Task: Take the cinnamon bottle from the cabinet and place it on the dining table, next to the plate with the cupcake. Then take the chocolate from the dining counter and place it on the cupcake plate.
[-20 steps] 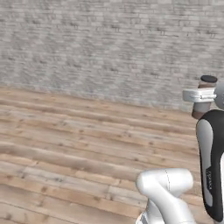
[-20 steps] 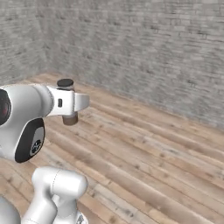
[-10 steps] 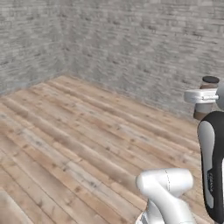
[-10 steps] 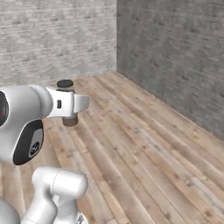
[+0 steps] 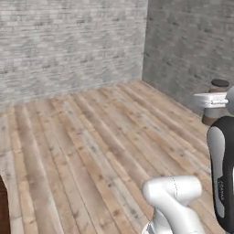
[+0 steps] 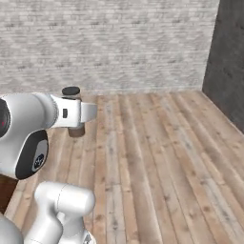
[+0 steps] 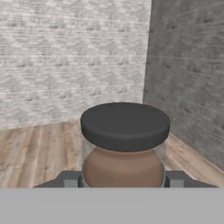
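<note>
The cinnamon bottle (image 7: 125,146), a small rigid jar with a smooth, probably slippery wall and likely light, rides upright in the claw (image 7: 124,180) above a plank floor (image 5: 91,146), brick walls (image 6: 119,43) behind. The claw is closed on the jar's upper-middle body, one finger (image 7: 72,180) on either side, black cap standing clear above them. That mid-to-high grip on the cylinder looks the sound place to hold it. In the right base view the jar (image 6: 74,112) sits at the arm's end, tucked behind the hand.
</note>
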